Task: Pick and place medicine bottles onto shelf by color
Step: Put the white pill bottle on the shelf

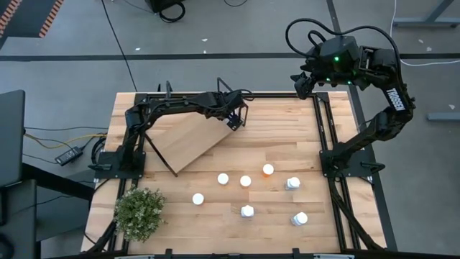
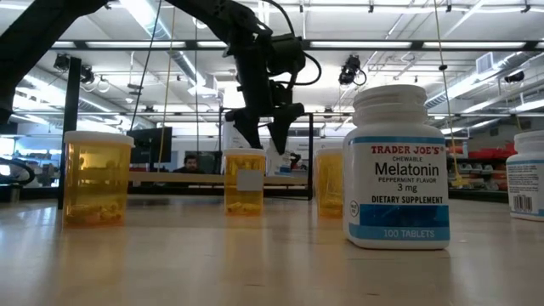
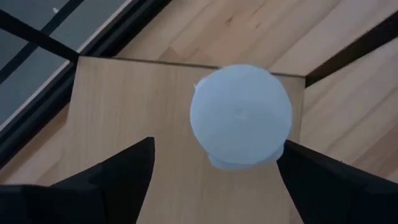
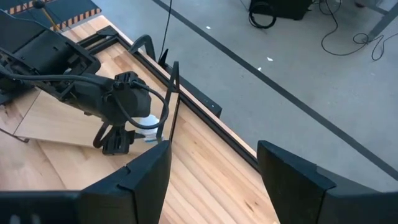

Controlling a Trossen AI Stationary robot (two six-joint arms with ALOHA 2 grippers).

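**Left tool over the shelf's corner**

My left tool (image 3: 214, 171) hangs over the smooth light-wood shelf (image 1: 188, 138), its dark wedge fingers (image 3: 118, 180) spread either side of a round white-capped bottle (image 3: 240, 116); whether they touch it I can't quite tell. My right tool (image 1: 302, 83) waits open above the slatted surface's (image 1: 287, 129) far edge. Seven more capped cylinders (image 1: 246, 181) stand scattered on the surface.

Bottle (image 3: 241, 115) body hidden beneath its cap

Bright overhead striplights, blurred wrist close-up
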